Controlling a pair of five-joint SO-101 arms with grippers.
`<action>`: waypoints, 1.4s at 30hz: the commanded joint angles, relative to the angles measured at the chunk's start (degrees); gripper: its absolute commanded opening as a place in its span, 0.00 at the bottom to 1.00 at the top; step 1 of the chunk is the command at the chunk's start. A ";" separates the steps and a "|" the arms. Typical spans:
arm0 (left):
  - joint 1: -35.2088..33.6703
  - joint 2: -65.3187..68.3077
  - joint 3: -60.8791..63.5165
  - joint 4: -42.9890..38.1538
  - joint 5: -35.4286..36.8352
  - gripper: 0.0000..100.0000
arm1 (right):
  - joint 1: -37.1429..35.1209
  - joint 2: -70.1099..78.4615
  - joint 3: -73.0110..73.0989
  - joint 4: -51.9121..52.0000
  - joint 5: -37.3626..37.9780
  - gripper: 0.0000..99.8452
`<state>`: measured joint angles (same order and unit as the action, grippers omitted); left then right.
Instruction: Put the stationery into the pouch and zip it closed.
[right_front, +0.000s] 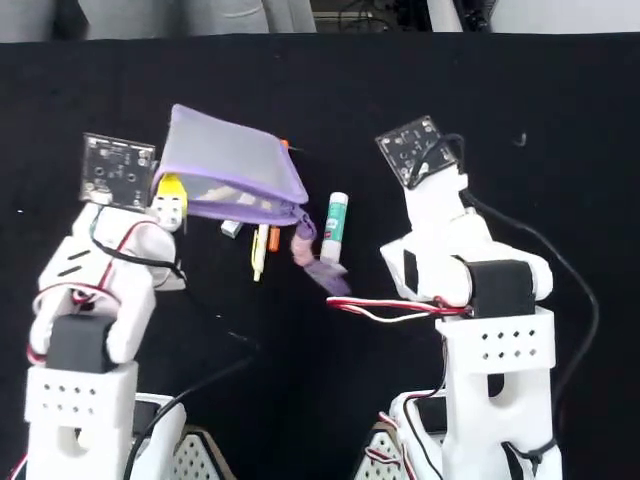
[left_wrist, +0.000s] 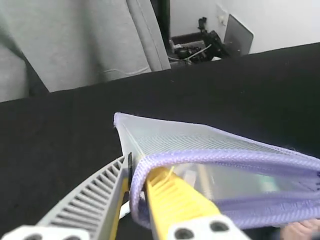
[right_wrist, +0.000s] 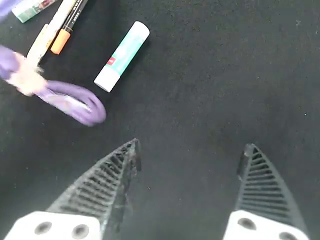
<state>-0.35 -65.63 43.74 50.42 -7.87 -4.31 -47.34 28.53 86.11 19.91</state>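
Nearest me, the right jaws hang spread wide above the black surface (right_front: 500, 120), while the left jaws pinch the purple pouch (right_front: 230, 165) by its open rim. Beside its mouth lie a purple strap (right_front: 322, 268), a glue stick (right_front: 335, 228) and pens (right_front: 260, 250), which are partly hidden from above by the raised pouch.

No text can be read. The glue stick (right_wrist: 121, 56), upper left of the right wrist view, carries a red mark and fine print too small to make out. Pale lettering on the pen (right_wrist: 50, 27) beside it is equally illegible.
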 joint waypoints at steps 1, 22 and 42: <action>-0.40 -0.88 -10.15 7.30 1.41 0.03 | -0.62 -1.10 -0.13 -2.11 -0.70 0.31; -9.80 4.66 -23.34 27.43 2.37 0.03 | -5.98 23.78 -14.46 -5.45 -9.32 0.31; -25.10 4.48 -17.80 31.12 2.29 0.03 | -10.11 53.41 -21.67 -20.48 -21.01 0.31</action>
<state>-22.42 -60.97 24.84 81.54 -6.11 -13.54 5.05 9.98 68.26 0.22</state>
